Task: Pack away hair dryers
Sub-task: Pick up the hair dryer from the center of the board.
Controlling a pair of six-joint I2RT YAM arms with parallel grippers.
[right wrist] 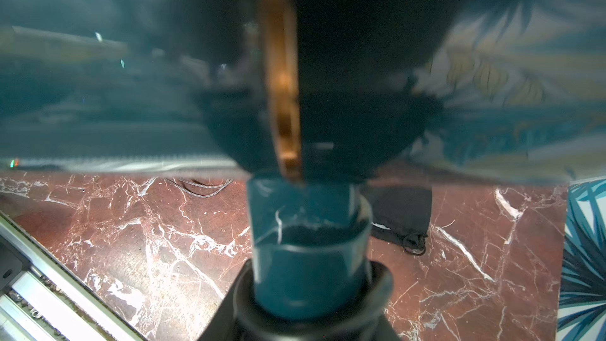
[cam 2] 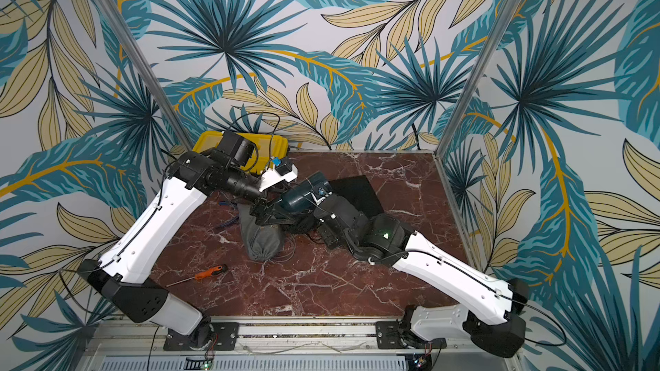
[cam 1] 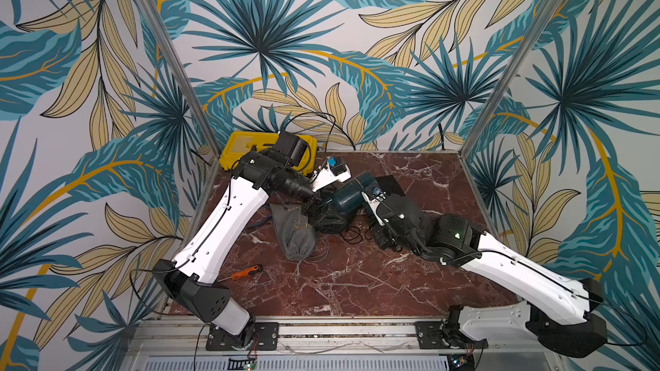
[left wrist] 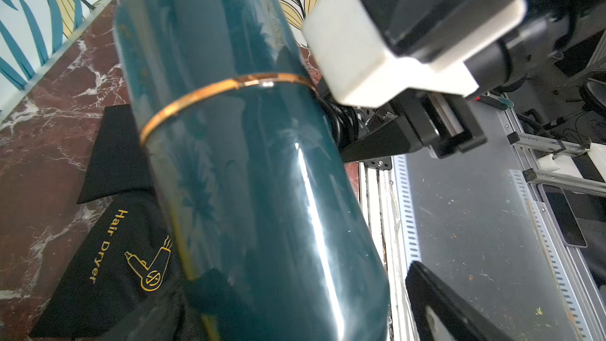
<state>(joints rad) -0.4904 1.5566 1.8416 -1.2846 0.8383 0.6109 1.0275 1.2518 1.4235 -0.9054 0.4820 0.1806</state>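
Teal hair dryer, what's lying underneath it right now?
A black pouch printed "Hair Dryer" lies on the marble table, partly under the dark teal hair dryer. The dryer's body hides the rest of the pouch and anything inside.

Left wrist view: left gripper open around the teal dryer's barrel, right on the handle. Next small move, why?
Probably close the open left gripper on the dark teal plastic hair dryer: the right gripper clamps its handle, and the black fabric pouch printed "Hair Dryer" lying flat on the table likely needs a free gripper to open it.

L tool jaws wide apart; R tool clamped partway; both reach inward, nearly meeting.
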